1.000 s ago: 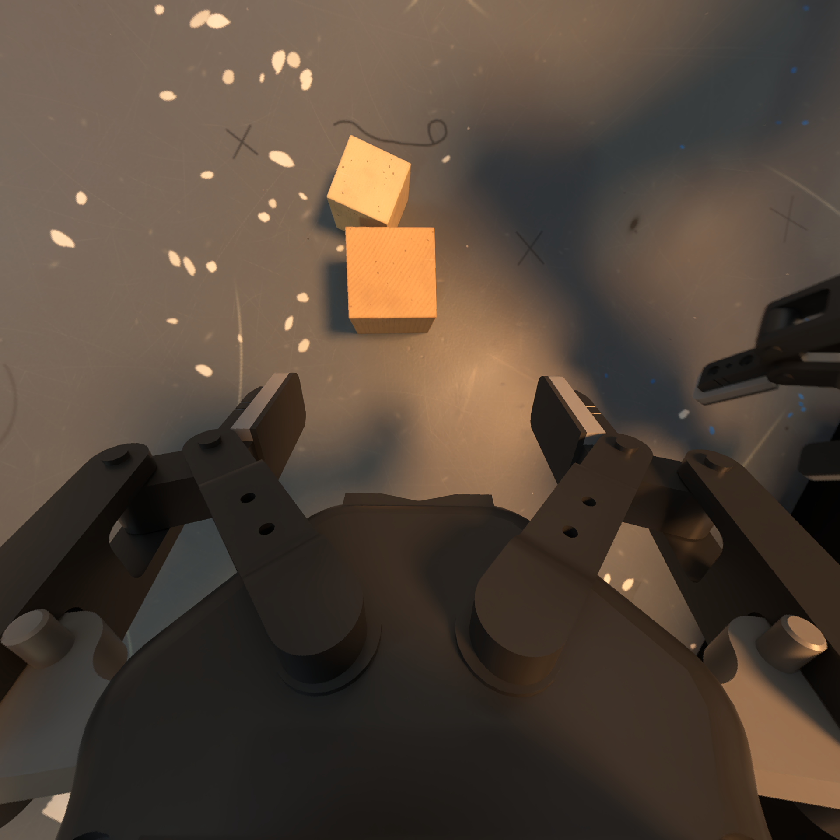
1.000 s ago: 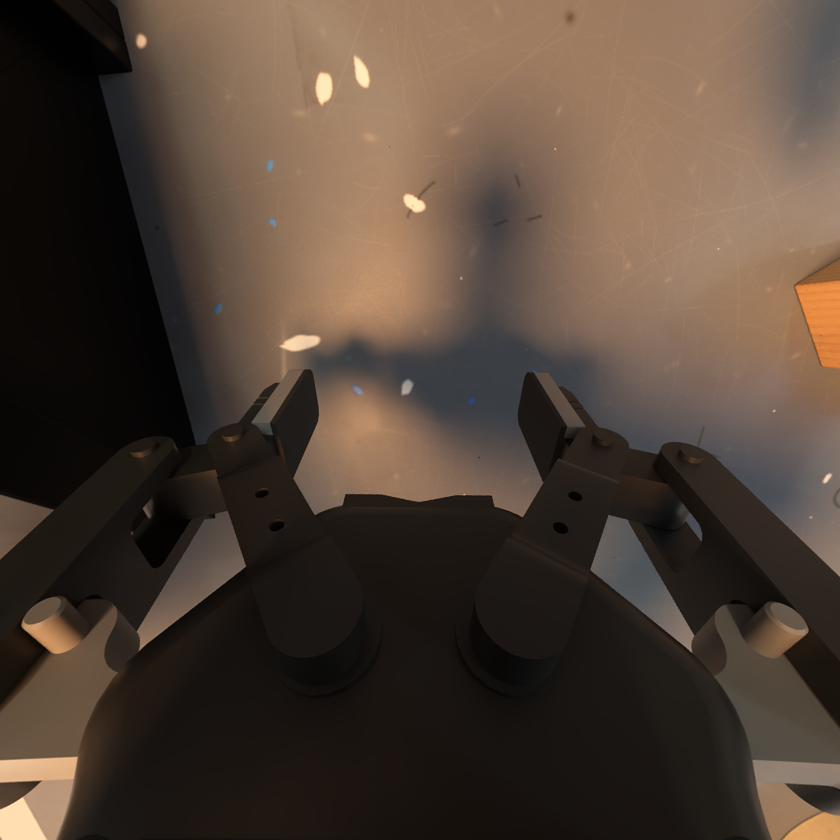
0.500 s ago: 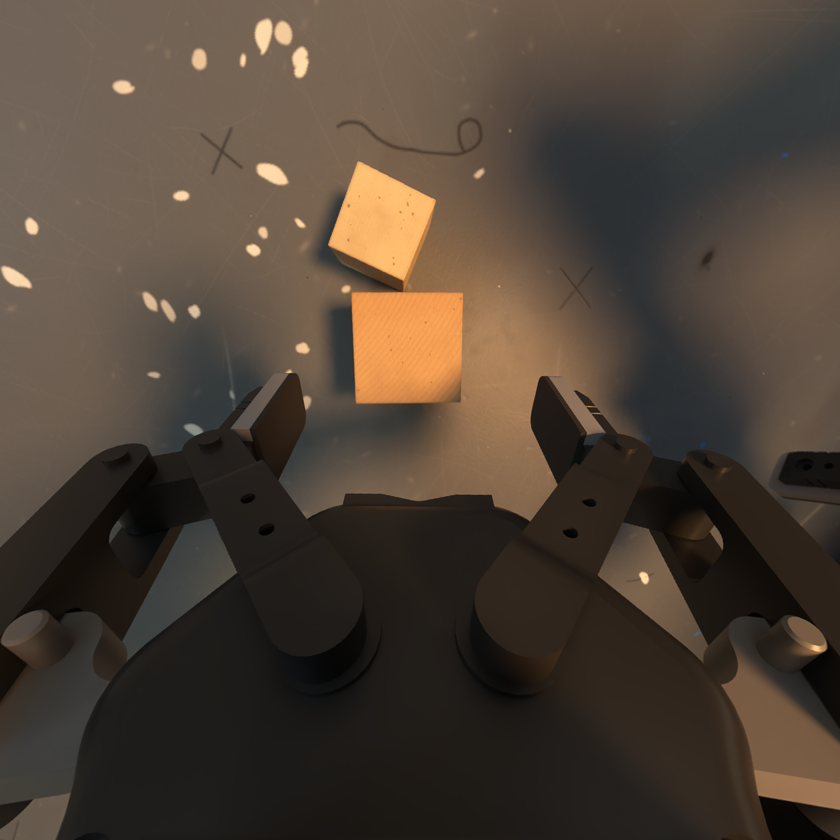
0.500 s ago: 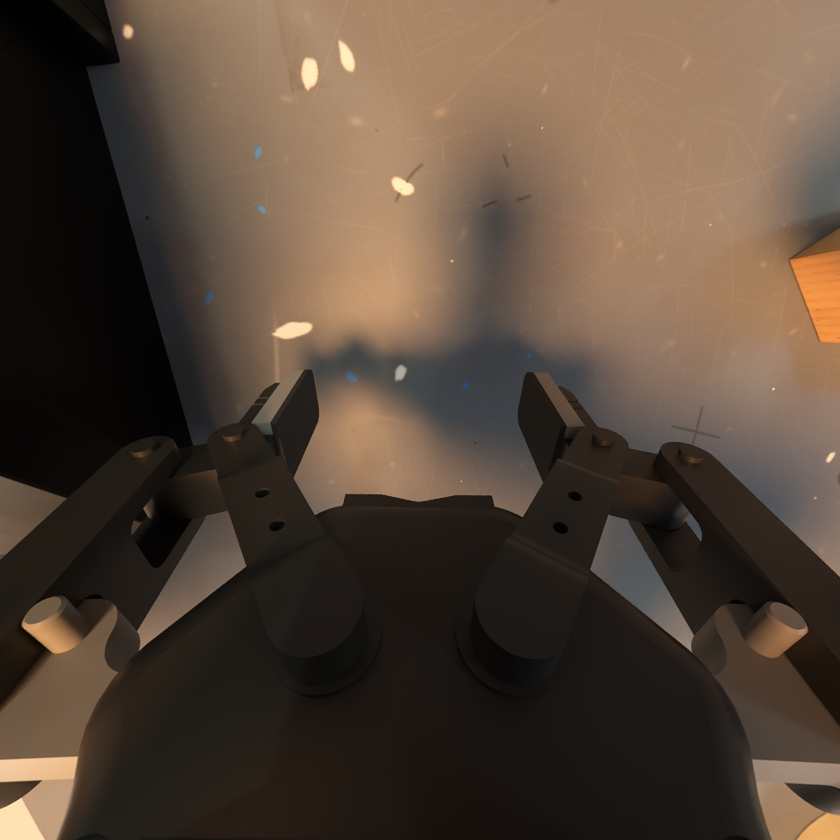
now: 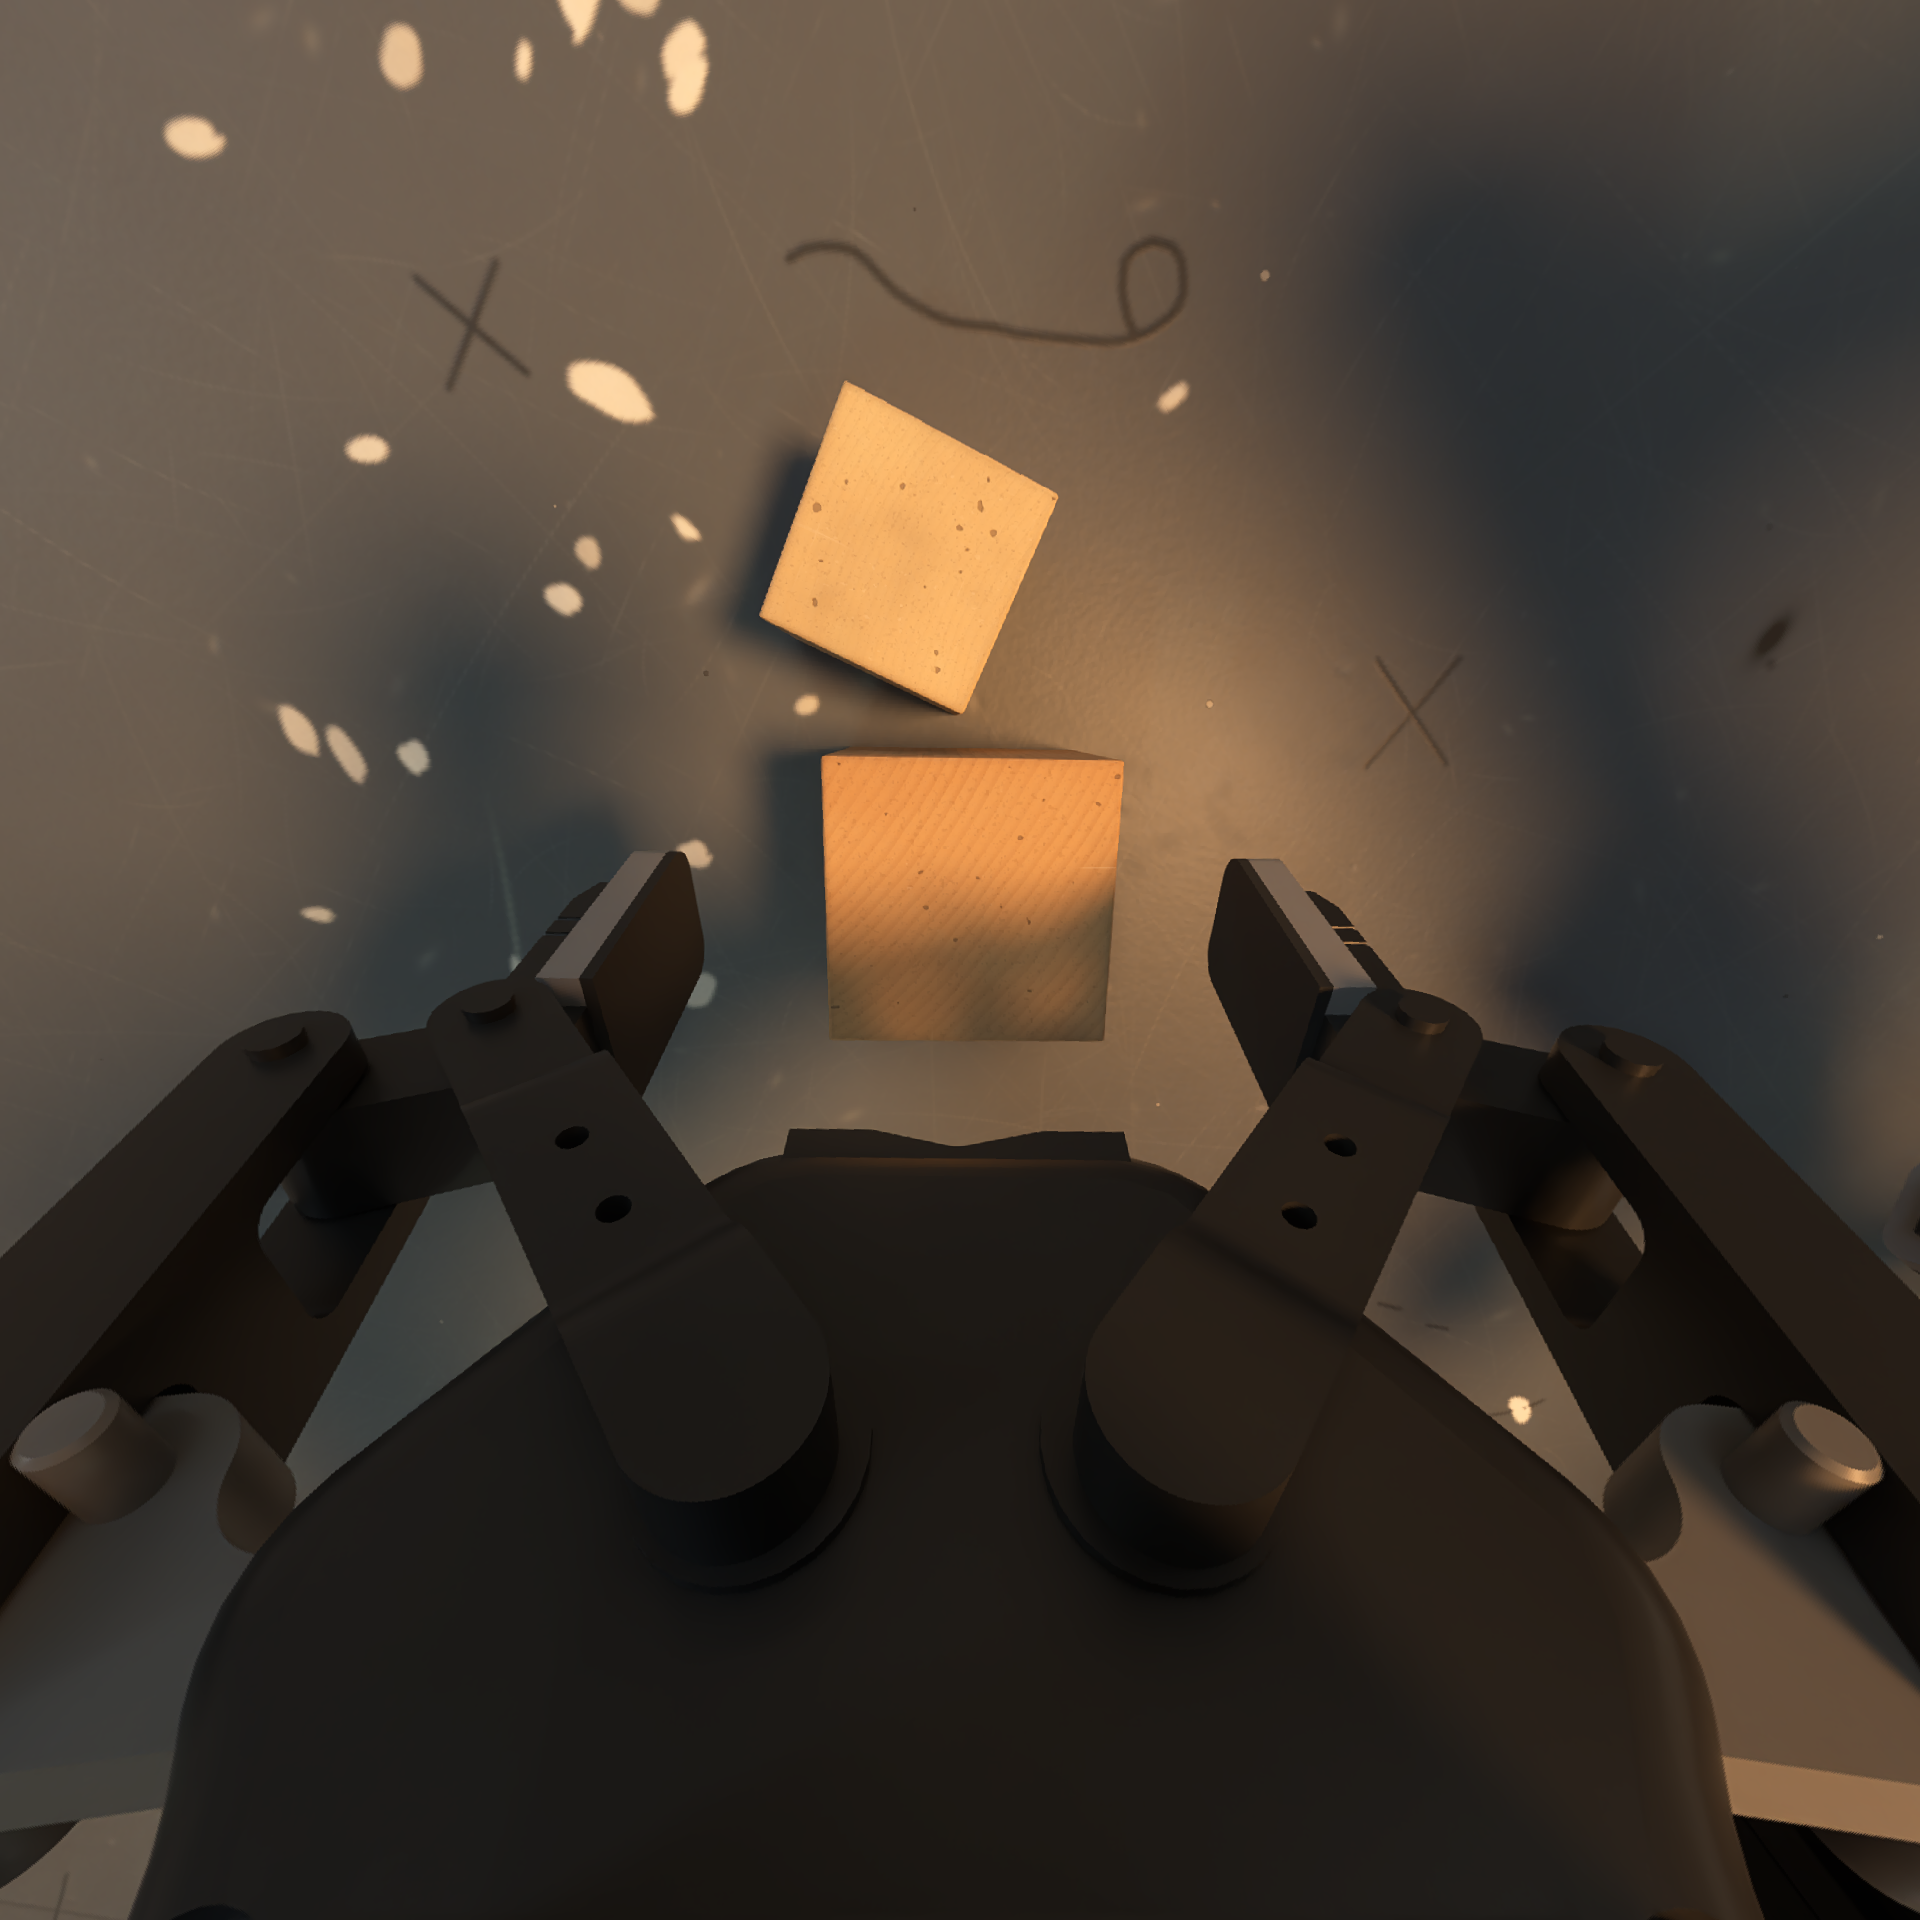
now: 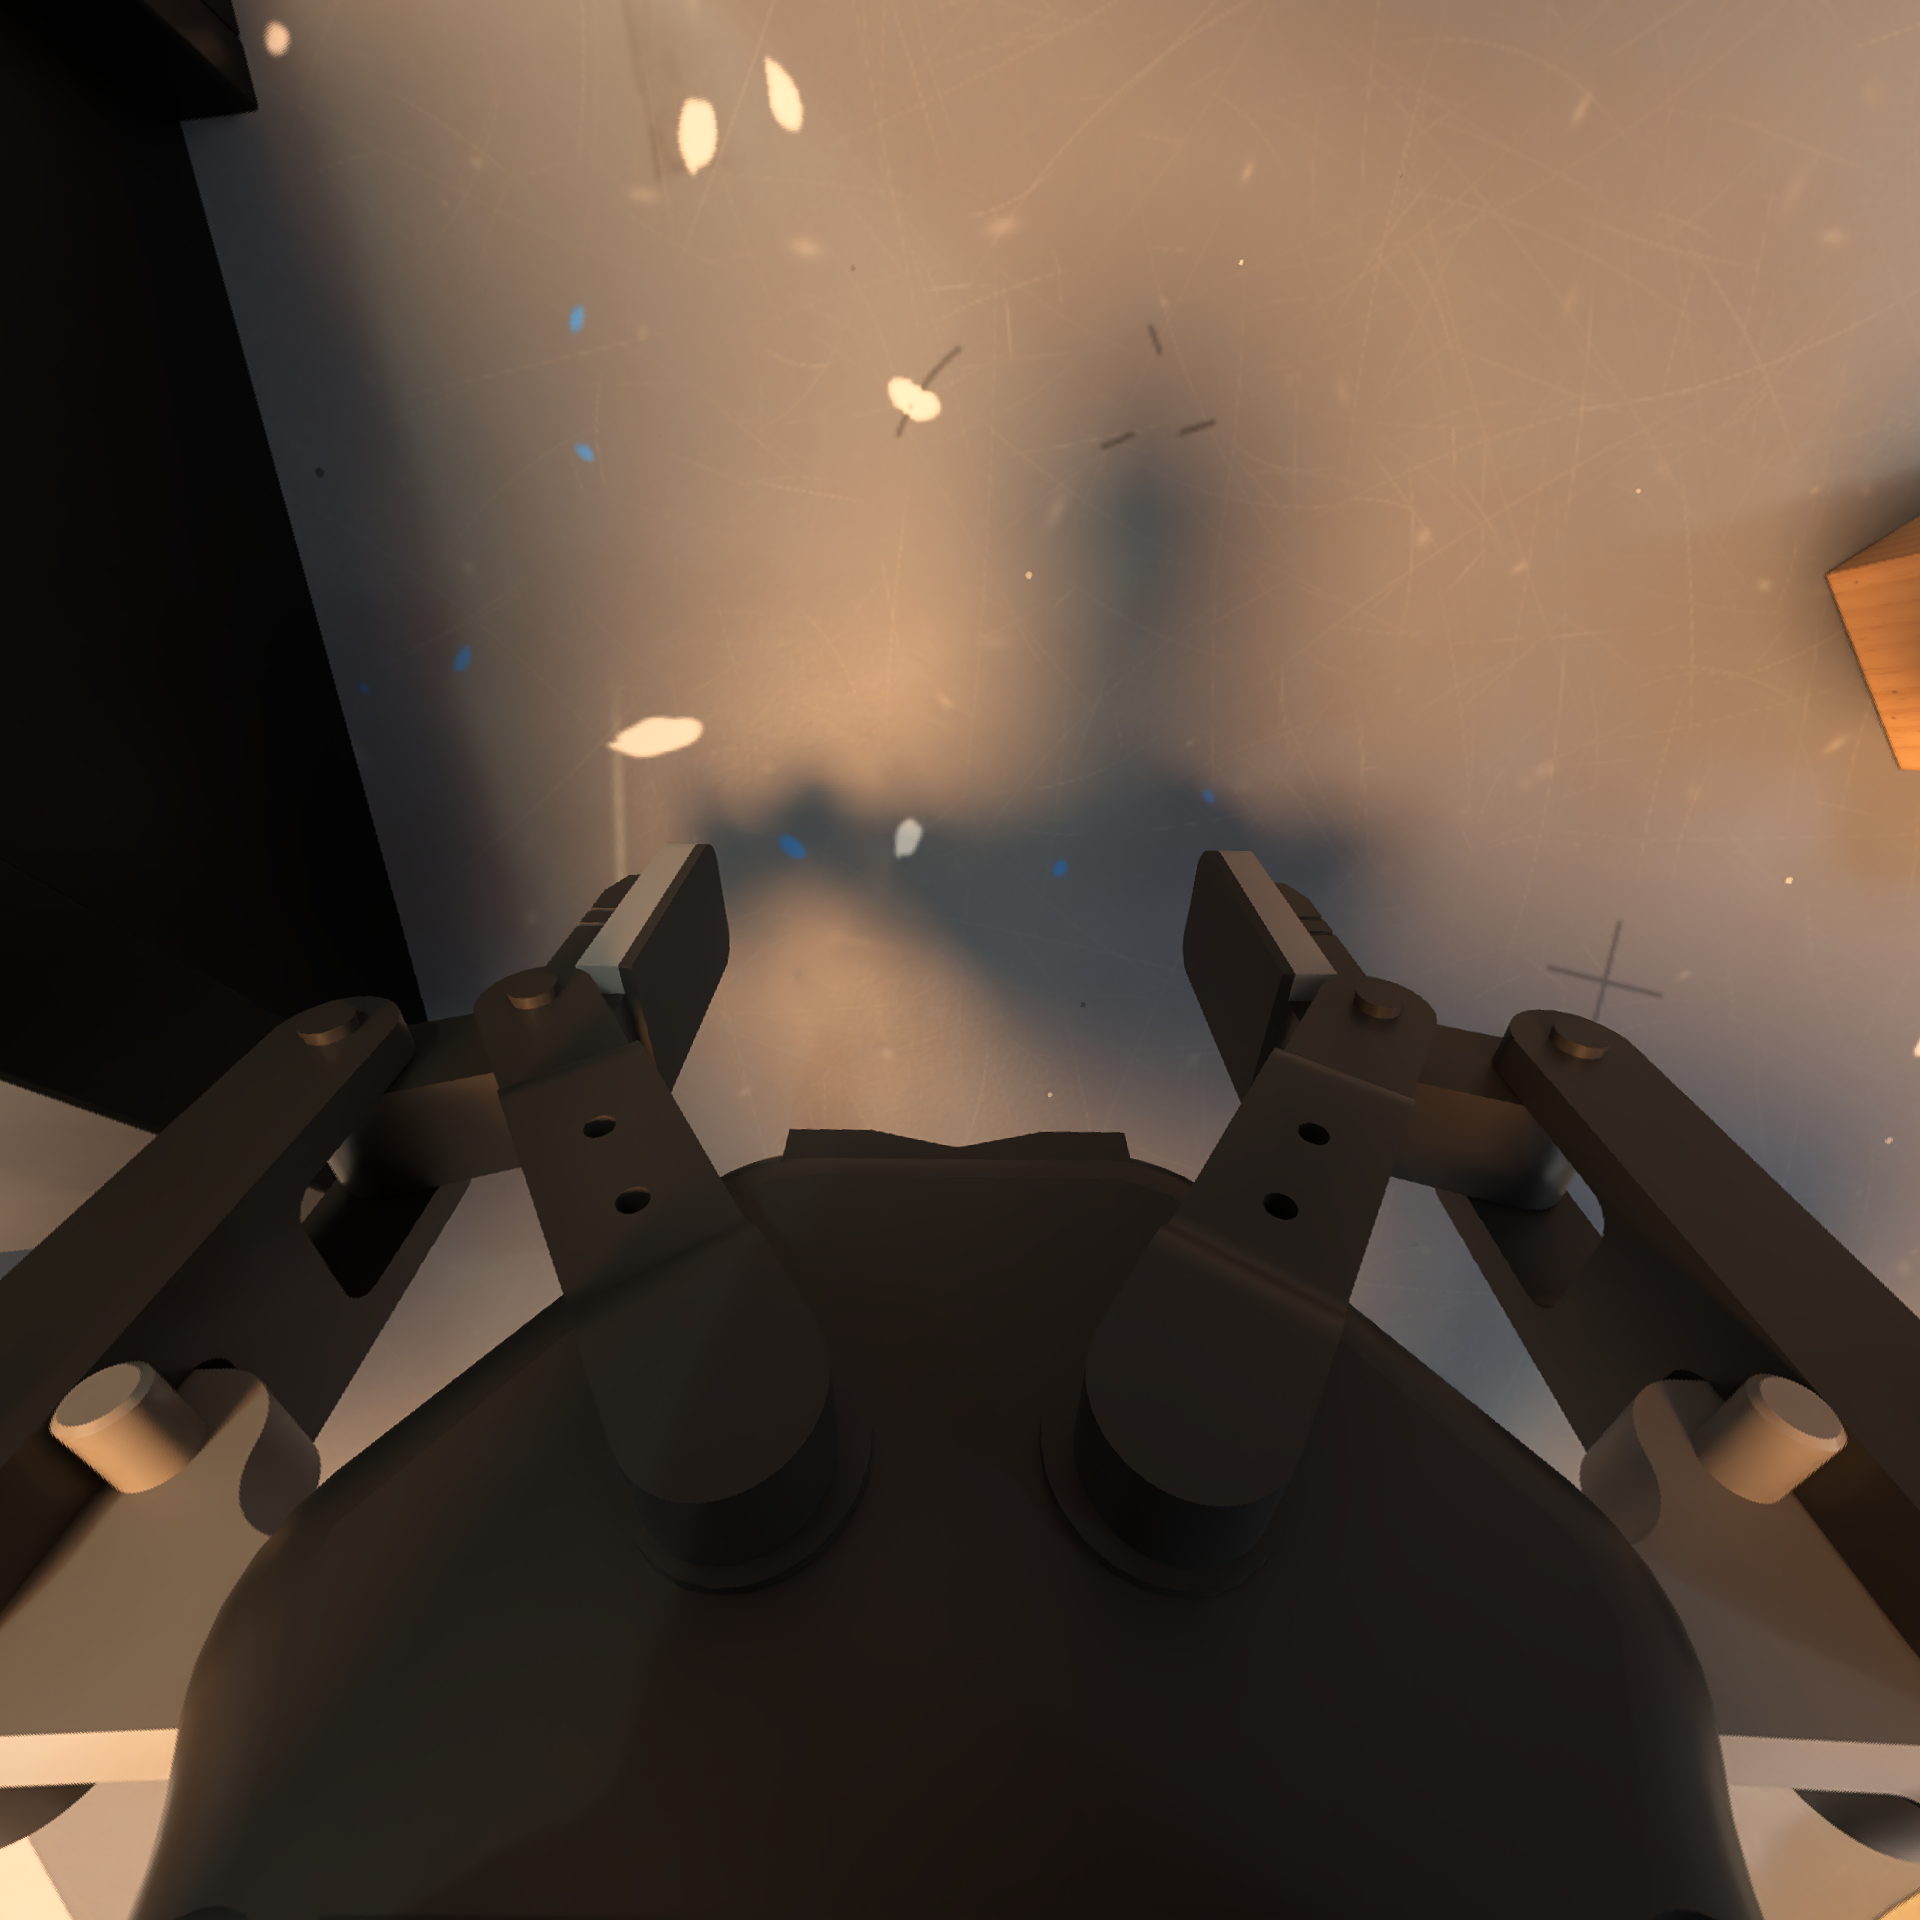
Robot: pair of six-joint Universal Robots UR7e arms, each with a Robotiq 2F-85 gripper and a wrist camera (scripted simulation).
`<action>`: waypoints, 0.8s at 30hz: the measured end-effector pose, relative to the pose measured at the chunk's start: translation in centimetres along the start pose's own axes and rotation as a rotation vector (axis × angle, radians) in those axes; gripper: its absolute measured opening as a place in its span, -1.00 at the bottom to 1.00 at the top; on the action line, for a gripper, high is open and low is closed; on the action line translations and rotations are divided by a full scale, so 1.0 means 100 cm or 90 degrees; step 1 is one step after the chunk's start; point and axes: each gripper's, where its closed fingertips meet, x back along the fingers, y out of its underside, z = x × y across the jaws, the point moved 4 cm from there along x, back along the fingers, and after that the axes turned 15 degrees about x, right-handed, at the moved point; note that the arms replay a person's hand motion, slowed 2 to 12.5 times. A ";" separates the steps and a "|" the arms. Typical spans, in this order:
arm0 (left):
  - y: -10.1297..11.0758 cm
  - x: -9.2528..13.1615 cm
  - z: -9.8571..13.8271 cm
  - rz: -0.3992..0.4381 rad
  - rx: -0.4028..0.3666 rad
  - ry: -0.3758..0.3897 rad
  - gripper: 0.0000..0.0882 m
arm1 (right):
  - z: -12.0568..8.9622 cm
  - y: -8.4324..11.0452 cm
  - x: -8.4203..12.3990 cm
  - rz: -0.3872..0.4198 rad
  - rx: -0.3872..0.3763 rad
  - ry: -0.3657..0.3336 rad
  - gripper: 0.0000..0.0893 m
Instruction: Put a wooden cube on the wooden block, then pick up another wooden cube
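Note:
In the left wrist view an orange wooden cube (image 5: 971, 894) sits on the grey table between and just ahead of my open left gripper (image 5: 961, 914); the fingers stand apart from its sides. A paler wooden cube (image 5: 907, 545), turned at an angle, lies just beyond it with a small gap between them. My right gripper (image 6: 956, 925) is open and empty over bare table. A wooden piece (image 6: 1886, 655) shows partly at the right edge of the right wrist view; I cannot tell whether it is a cube or the block.
The grey table (image 5: 1455, 312) bears drawn crosses, a squiggle and pale flecks. In the right wrist view a dark tall shape (image 6: 135, 520) fills the left side next to the table surface (image 6: 1351, 260).
My left gripper has moved forward and down toward the cubes, so the orange cube now lies between its fingertips. The right gripper's view shifted only slightly. Both grippers stayed open.

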 end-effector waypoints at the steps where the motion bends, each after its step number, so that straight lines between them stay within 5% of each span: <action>1: 0.000 -0.002 0.000 -0.002 0.001 -0.001 0.90 | 0.000 0.000 0.000 0.000 0.000 0.000 0.72; 13: 0.004 -0.014 -0.002 -0.030 0.001 -0.005 0.75 | 0.002 0.003 -0.003 0.003 -0.001 -0.004 0.72; 20: 0.006 -0.018 -0.001 -0.047 0.002 0.006 0.18 | 0.003 0.003 -0.004 0.003 0.002 -0.007 0.72; 24: 0.005 -0.019 0.000 -0.047 0.007 0.015 0.17 | 0.003 0.003 -0.005 0.003 0.004 -0.008 0.72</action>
